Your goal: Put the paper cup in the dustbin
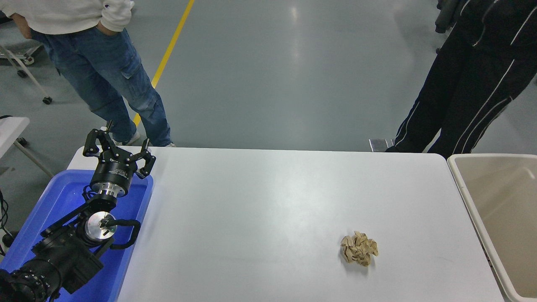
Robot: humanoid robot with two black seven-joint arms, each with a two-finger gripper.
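Note:
The paper cup is out of view. The beige dustbin (465,193) stands at the table's right end, its tan inside showing and nothing visible in the part I can see. My right gripper is out of view past the right edge. My left gripper (117,144) is parked open at the lower left, above the blue tub.
A crumpled tan paper ball (358,248) lies on the white table (268,209) right of centre. A bright blue tub (58,197) sits under my left arm. A person in jeans (105,71) stands at the far left; a person in black trousers (465,92) stands at the far right.

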